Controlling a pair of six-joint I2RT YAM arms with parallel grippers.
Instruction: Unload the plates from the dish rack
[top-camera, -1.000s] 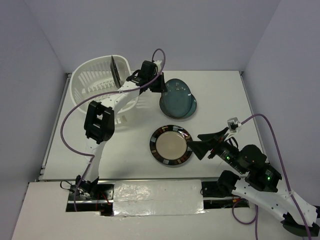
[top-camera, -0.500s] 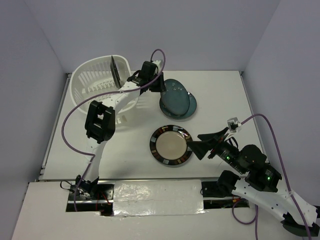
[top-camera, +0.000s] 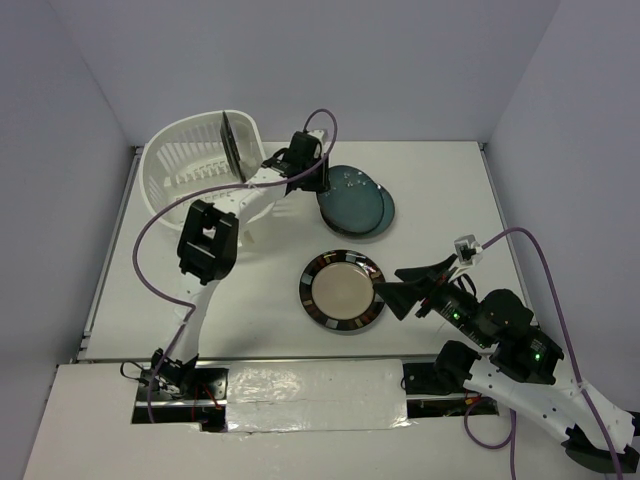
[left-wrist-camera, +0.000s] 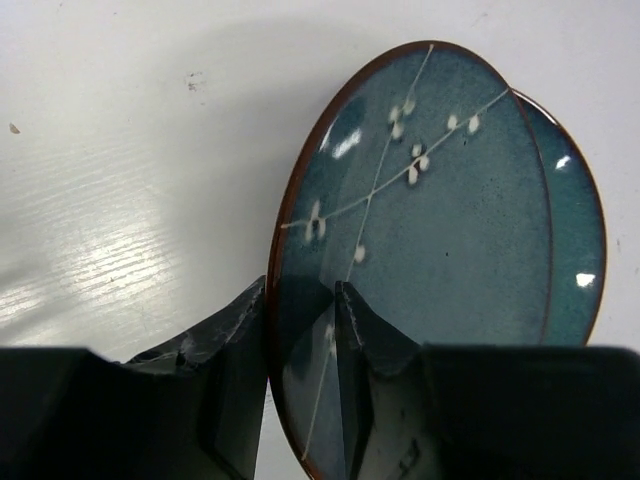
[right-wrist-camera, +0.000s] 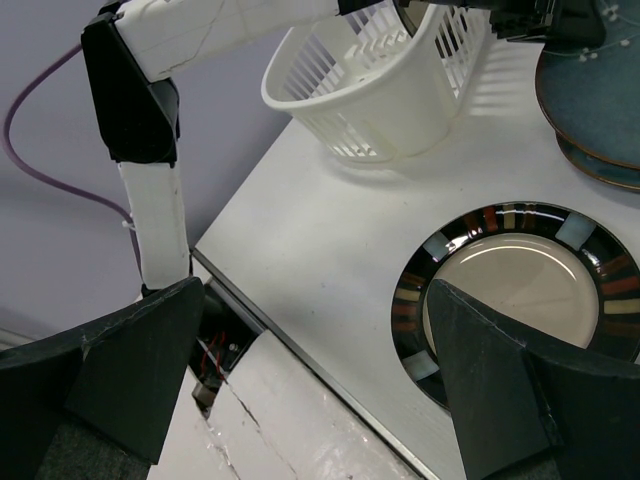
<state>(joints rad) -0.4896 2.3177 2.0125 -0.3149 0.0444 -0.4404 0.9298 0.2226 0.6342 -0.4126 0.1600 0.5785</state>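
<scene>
Plates sit in three spots: one dark plate (top-camera: 231, 145) stands on edge inside the dish rack (top-camera: 170, 180), two teal plates (top-camera: 355, 205) lie stacked just right of the rack, and a beige-centred plate (top-camera: 342, 291) rests on the surface (top-camera: 450, 190) farther right of it, toward our bases. Our left fingers (left-wrist-camera: 235, 340) stand apart astride the top teal plate's (left-wrist-camera: 440, 230) rim. Our right fingers (right-wrist-camera: 140, 360) gape wide, empty, well apart from the rack.
</scene>
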